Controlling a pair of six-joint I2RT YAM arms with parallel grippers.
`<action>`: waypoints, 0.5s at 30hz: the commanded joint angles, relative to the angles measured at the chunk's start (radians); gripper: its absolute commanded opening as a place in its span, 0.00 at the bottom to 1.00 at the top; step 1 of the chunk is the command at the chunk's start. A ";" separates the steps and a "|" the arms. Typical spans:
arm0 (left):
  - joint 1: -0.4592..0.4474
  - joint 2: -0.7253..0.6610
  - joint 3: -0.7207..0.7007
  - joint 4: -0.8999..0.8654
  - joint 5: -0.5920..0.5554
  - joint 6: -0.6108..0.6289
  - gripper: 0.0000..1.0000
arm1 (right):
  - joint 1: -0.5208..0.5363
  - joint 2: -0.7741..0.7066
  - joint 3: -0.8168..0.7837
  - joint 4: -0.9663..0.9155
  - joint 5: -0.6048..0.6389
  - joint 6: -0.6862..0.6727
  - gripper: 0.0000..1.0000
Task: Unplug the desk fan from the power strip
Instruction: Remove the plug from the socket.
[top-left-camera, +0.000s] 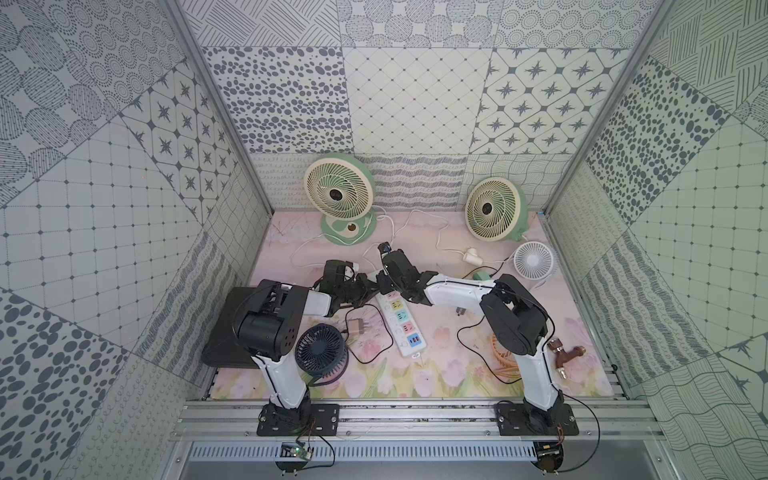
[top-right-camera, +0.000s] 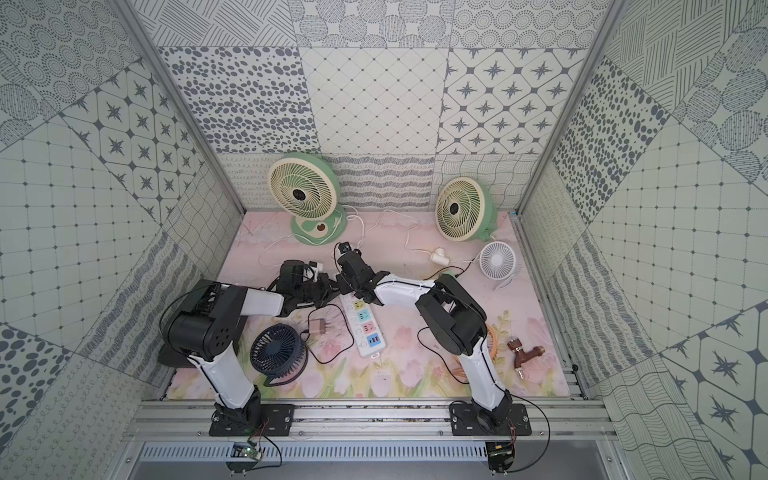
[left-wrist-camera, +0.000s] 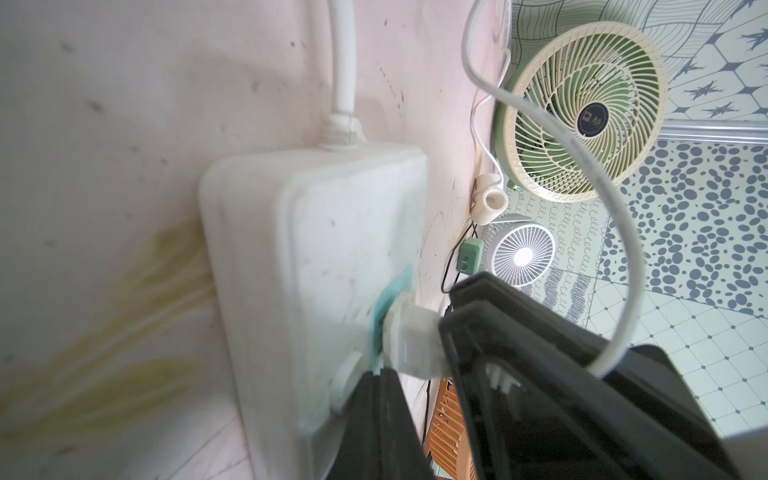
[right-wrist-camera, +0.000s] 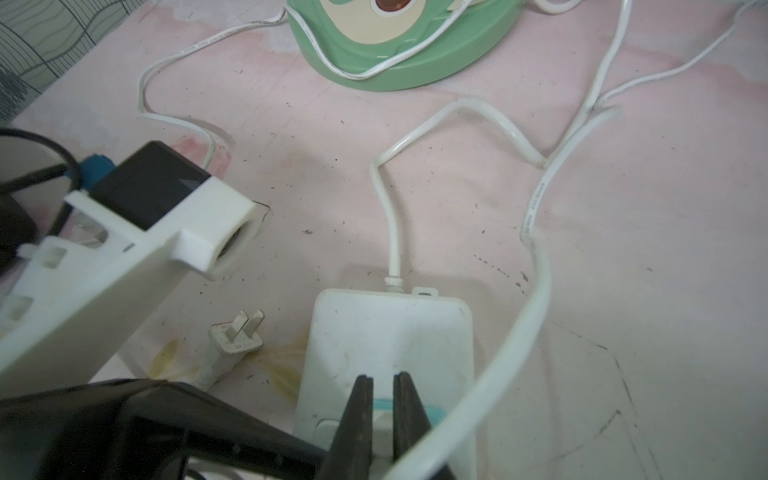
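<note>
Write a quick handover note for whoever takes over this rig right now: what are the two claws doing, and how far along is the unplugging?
The right gripper is shut on the white plug.
The left gripper is shut, its tip resting on the power strip beside that plug, seemingly bracing it.
The plug sits in the teal socket at the strip's cord end.
Done: plug gripped.
Left: pull it free, as it still looks seated.
</note>
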 joint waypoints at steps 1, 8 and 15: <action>0.002 0.011 -0.010 -0.155 -0.090 0.039 0.00 | 0.007 -0.037 0.001 0.031 0.009 0.002 0.00; 0.002 0.013 -0.007 -0.156 -0.087 0.037 0.00 | 0.055 -0.032 0.025 -0.003 0.101 -0.079 0.00; 0.002 0.011 -0.006 -0.159 -0.087 0.037 0.00 | -0.025 -0.065 -0.038 0.053 -0.009 0.048 0.00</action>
